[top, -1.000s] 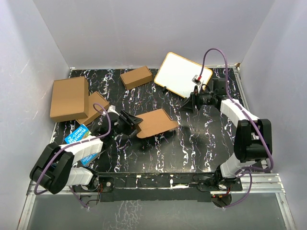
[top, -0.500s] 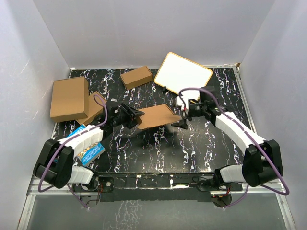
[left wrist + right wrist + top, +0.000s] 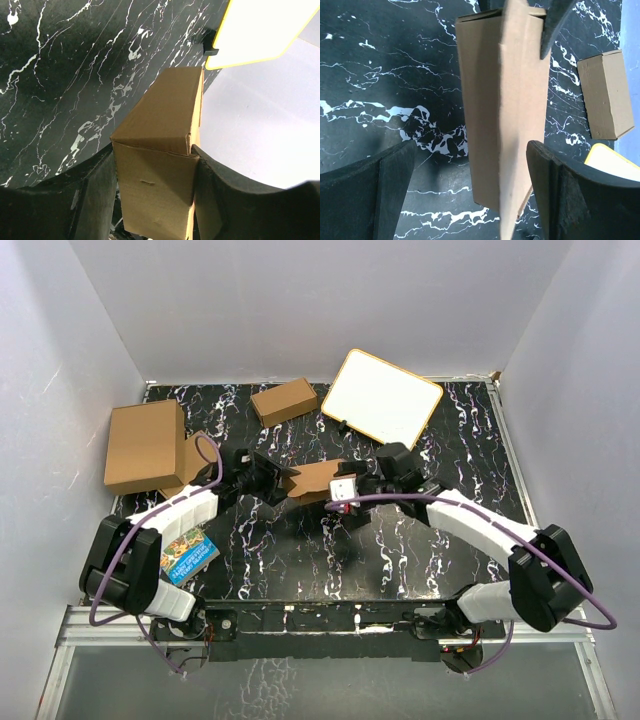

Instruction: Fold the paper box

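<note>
– Left hand (image 3: 270, 481) clenched on the paper box (image 3: 318, 480), dead centre of the overhead frame! Its fingers (image 3: 87, 200) press the two sides of the box's left end.

– And the right hand (image 3: 337, 500)?

– Coming in from the right of the frame, released and spread wide. On its wrist view the fingers (image 3: 370, 195) straddle the box's other end: clear gap on the left, the right finger just beside the cardboard.

– What shape is the box in?

– Partly formed. One brown panel stands on edge toward the right wrist camera, and a seam shows at the corner between the left fingers.

– Resting on the counter (image 3: 300, 560)?

– Can't tell from above; a dark shadow lies on the marble beside it.

– Anything else out there?

– Small closed brown box (image 3: 284, 401) at upper centre, white board (image 3: 382, 395) just right of it, big brown carton (image 3: 145, 445) at the left edge, blue packet (image 3: 188, 552) lower left.
</note>
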You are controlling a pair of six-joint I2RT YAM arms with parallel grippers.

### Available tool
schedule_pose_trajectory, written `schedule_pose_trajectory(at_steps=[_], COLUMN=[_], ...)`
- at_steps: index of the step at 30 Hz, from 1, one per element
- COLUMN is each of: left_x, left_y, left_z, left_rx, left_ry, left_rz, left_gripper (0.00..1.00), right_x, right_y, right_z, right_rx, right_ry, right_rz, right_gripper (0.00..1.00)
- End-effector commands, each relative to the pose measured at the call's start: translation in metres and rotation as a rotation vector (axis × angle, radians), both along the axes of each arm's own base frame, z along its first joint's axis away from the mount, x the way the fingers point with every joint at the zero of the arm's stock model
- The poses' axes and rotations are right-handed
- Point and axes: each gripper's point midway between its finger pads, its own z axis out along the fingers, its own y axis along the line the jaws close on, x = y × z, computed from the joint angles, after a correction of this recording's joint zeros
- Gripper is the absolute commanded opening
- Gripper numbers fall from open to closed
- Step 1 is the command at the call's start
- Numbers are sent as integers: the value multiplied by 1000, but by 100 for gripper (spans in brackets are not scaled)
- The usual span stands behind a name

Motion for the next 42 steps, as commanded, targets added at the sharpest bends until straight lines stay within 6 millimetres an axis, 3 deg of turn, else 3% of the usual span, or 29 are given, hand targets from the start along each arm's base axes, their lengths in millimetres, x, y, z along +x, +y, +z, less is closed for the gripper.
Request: schedule_pose_trajectory(at_steps=[1,5,11,20,25,29,35,40,42], left_x=[6,7,7,8,8,8,8,6,5], left_y=[-6,-6,-8,-12,-13,-13,-11,4,13], left_z=[22,23,24,28,29,30,36,39,50], left_rx=[-74,-89,-111,-142,-164,-181,-184,-104,-66], left_ry=[13,21,23,8,0,-4,-23,-59,-117], left_rz=[4,7,1,-16,-18,-20,-17,3,11], left_gripper=[38,38,39,41,46,60,79,89,93], right_x=[25,35,40,39,40,40,41,43,44], right_y=[17,21,26,28,28,28,27,24,23], right_z=[18,18,19,14,18,20,24,29,30], right_rx=[25,24,40,35,44,50,72,115,126], right_ry=[-215,-318,-418,-443,-438,-424,-389,-286,-239], right_rz=[-93,-188,-242,-245,-256,-263,-286,-306,-313], right_gripper=[99,100,91,69,50,42,41,40,40])
